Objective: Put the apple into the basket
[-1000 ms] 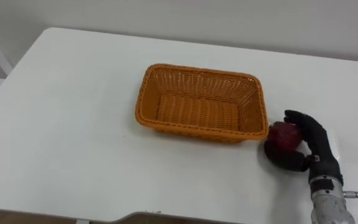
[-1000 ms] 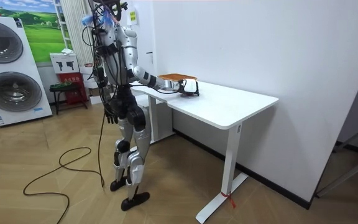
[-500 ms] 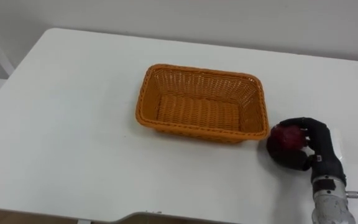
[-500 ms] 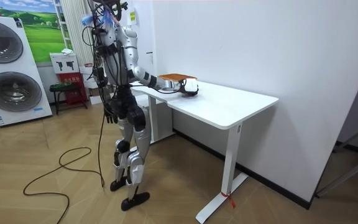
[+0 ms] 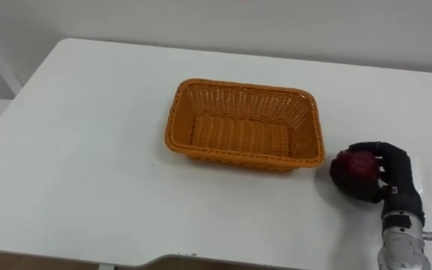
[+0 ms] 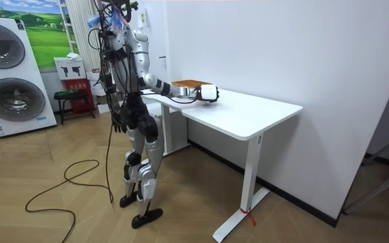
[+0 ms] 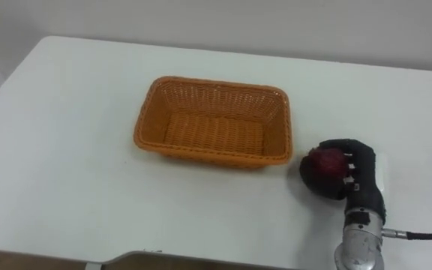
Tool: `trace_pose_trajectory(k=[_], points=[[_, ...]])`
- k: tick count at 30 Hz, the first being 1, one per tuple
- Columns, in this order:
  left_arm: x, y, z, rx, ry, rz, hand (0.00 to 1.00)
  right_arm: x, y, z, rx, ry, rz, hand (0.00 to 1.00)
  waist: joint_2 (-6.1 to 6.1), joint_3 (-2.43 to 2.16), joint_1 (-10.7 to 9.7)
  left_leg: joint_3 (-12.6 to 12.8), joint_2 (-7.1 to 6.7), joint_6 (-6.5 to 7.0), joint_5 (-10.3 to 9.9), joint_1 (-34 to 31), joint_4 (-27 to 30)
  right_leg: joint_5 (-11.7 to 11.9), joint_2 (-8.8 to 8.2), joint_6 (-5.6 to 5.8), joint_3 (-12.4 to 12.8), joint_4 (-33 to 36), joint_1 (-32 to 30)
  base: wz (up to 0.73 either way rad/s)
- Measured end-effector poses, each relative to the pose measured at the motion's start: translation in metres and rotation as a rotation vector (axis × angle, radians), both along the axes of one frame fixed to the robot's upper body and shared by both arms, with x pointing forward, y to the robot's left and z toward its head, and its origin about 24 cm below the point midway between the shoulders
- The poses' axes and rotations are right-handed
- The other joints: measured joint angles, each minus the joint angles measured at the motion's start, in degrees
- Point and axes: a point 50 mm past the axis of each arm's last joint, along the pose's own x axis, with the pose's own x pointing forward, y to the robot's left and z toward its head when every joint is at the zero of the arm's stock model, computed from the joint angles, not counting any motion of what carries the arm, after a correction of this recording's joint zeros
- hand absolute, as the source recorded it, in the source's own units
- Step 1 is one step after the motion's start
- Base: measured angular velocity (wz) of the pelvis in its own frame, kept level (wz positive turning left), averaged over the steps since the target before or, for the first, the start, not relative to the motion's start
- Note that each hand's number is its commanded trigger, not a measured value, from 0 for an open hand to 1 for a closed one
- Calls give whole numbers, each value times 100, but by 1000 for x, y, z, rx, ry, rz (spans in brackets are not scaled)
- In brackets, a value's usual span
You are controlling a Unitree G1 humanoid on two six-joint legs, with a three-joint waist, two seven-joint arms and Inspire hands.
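While your right hand clamps the apple, judge it firm, smooth, fairly light.
Grip round its middle; the basket sits near, left of the hand.

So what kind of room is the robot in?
Probably a home-style laundry or utility room. Stacked washing machines stand at the room view's left, the floor is wood, and the robot stands at a white table with an orange basket, its right hand curled round a red apple.

Right robot hand gripping
I see its fingers curled round the apple; left robot hand hangs beside hip
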Motion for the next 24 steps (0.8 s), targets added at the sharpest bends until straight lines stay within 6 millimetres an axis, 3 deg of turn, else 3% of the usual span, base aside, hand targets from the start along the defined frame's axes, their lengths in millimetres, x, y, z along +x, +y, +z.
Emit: trace_pose_trajectory(k=[4,8,9,10,12,24], points=[[4,0,1,2,-18,0,0,9,-2,37,-25,-185,-47,100,51,-47,5,11,2,-7,21,-61,-1,0,2,0,20,19,-81,-1],[4,0,1,2,-21,-1,0,17,4,67,-33,-327,-38,100,-18,-25,20,16,9,-15,36,-45,-13,1,12,-1,19,18,-68,-1],[4,0,1,2,-21,-2,0,19,5,70,-34,-342,-36,100,-36,-13,27,16,10,-16,36,-36,-13,1,13,-2,17,15,-62,0],[5,0,1,1,-22,-3,0,21,7,75,-34,-365,-32,100,-65,30,40,15,10,-16,37,9,-14,2,13,-4,20,10,-39,0],[3,-1,0,-2,-15,-3,0,22,9,79,-33,-386,-19,100,-99,52,40,18,11,-16,37,14,-15,3,13,-5,24,8,-44,0],[9,-8,-3,-27,-6,-36,0,41,57,100,-75,-442,245,100,-111,36,198,-21,10,-16,41,-118,-7,14,15,-18,7,10,-119,1]])
